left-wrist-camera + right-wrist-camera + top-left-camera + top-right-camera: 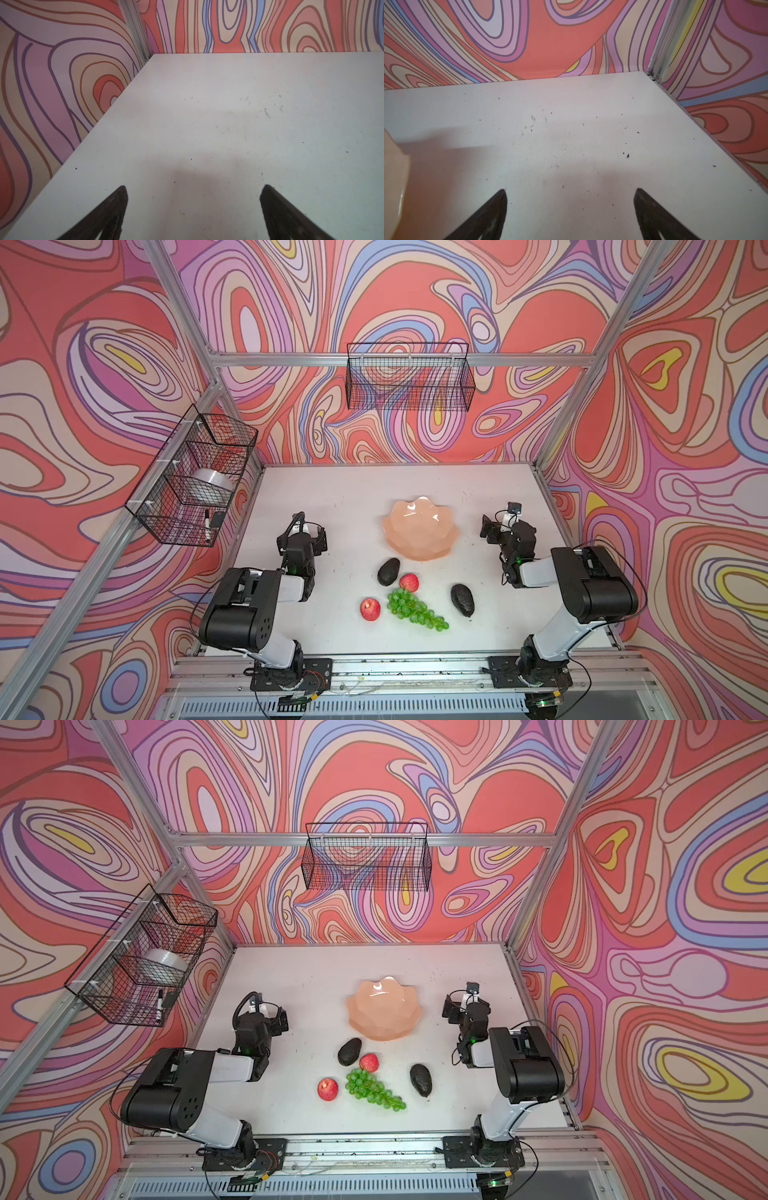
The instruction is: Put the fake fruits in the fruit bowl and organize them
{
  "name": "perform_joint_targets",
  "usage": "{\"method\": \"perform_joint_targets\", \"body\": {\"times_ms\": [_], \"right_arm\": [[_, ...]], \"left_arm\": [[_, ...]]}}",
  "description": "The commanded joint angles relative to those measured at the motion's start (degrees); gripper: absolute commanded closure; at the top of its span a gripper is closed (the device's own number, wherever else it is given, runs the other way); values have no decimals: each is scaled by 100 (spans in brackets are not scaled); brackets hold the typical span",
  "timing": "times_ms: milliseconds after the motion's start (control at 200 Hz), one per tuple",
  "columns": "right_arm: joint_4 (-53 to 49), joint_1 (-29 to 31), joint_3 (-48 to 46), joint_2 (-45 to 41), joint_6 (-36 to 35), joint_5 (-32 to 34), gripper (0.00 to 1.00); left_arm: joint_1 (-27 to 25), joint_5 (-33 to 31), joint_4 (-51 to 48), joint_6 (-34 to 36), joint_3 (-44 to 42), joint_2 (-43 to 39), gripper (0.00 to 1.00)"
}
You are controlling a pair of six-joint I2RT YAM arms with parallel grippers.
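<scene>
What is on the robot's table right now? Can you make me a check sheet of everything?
Surface: white table, scuffed, with tiny dark specks.
Job's things: fruit bowl has no fruit in it. The front apple, back apple, avocado by the bowl, other avocado and grapes all lie on the table in front of it.
Clutter: nothing seen apart from the specks.
Grippers: left gripper open, holding nothing; right gripper open, holding nothing.
Cables: left cable and right cable loop beside the arms, away from the fruit.
Surroundings: swirly walls; back basket looks empty; side basket holds a silvery roll and a marker.
</scene>
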Motion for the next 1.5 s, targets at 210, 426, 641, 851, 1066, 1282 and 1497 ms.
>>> {"method": "perform_joint_targets", "body": {"times_ms": [210, 426, 641, 851, 1066, 1282, 1497], "right_arm": [[-86, -14, 76, 53, -42, -30, 2], [-112, -14, 88, 53, -31, -42, 2], [-103, -6, 90, 62, -42, -26, 2], [-102, -14, 92, 62, -42, -30, 2], [-101, -14, 88, 53, -42, -30, 2], [-60, -6, 55, -6, 29, 299, 4], [-1370, 185, 386, -948, 158, 1249, 3]], "left_arm": [[27, 7, 108, 6, 27, 13, 0], [27, 7, 99, 9, 27, 16, 0], [36, 41, 89, 13, 26, 13, 0], [62, 76, 46, -14, 53, 19, 0], [71, 93, 46, -14, 54, 15, 0], [115, 181, -15, -45, 60, -4, 0], [-25, 111, -582, 129, 161, -544, 2]]}}
